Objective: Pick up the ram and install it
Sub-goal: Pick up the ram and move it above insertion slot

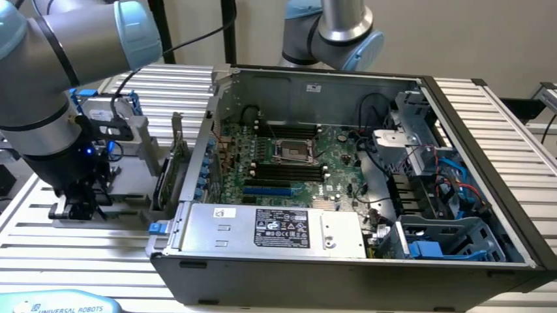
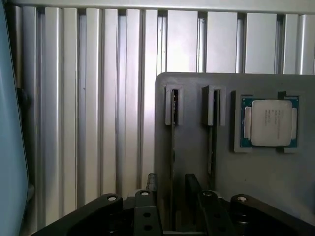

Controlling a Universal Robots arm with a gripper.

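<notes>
ram [image 2: 173, 142]: stands on its long edge in a narrow slot of the gray holder [image 2: 266, 172], not yet lifted. The holder sits on the slatted table [image 2: 98, 98], at the exterior view's left and outside the computer case [image 1: 348, 274].
why on edge: my judgement is that the slot keeps the thin stick upright, so both flat faces are free for a pinch from above.
second stick [image 2: 212, 137]: stands the same way in the neighbouring slot, just beside the first.
processor [image 2: 269, 122]: lies flat in its own recess of the holder, beyond the second stick.
gripper [image 2: 172, 186]: jaws part open, with one of the fingers [image 2: 151, 186] on each side of the ram's slot. Nothing is clamped, and no contact with the stick can be made out. In the exterior view the gripper [image 1: 78, 205] hangs low over the holder at the frame's left.
memory slots [image 1: 287, 173]: black rows on the motherboard [image 1: 301, 140], centre of the frame, well apart from the gripper, and they look unfilled.
</notes>
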